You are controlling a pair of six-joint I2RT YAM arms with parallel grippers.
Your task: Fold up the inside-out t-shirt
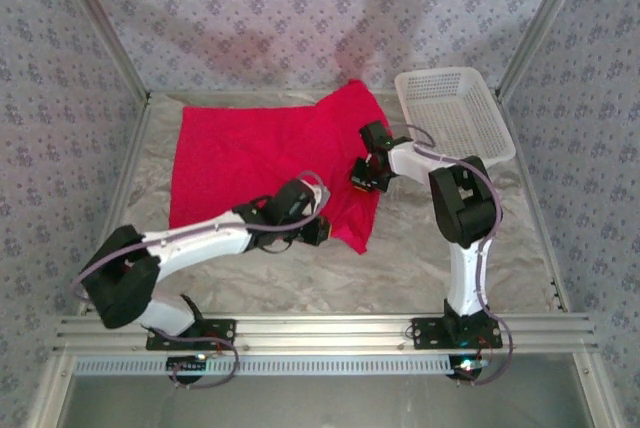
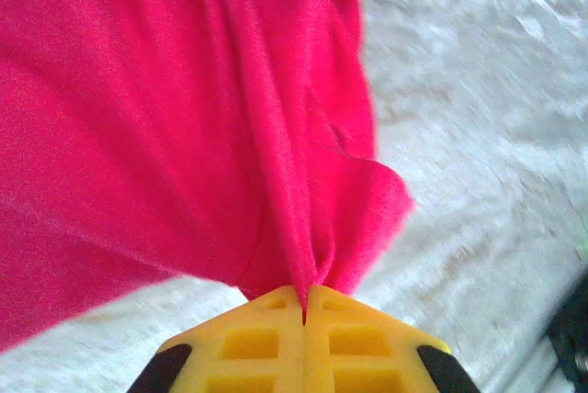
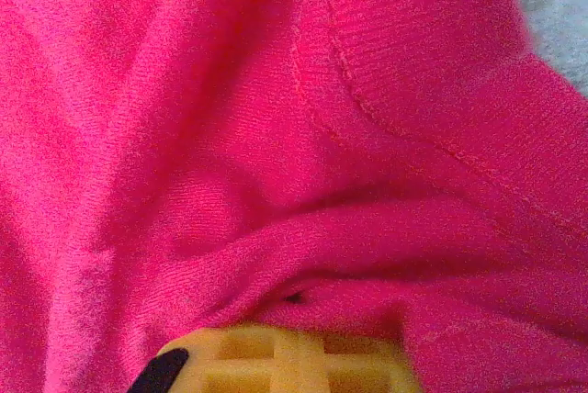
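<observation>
Walls (image 1: 300,8) pale, small floral print (grey-lilac). Metal posts (image 1: 108,33) at corners. Table (image 1: 400,258) under crinkled silvery sheet.

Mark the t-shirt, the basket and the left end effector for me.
t-shirt (image 1: 250,153): top external view, flat middle of cloth.
basket (image 1: 492,111): top external view, right rim.
left end effector (image 2: 304,306): left wrist view, between the shut fingertips.

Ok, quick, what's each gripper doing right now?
Left gripper: shut on the t-shirt.
Right gripper: shut, t-shirt fabric bunched into its tips.
</observation>
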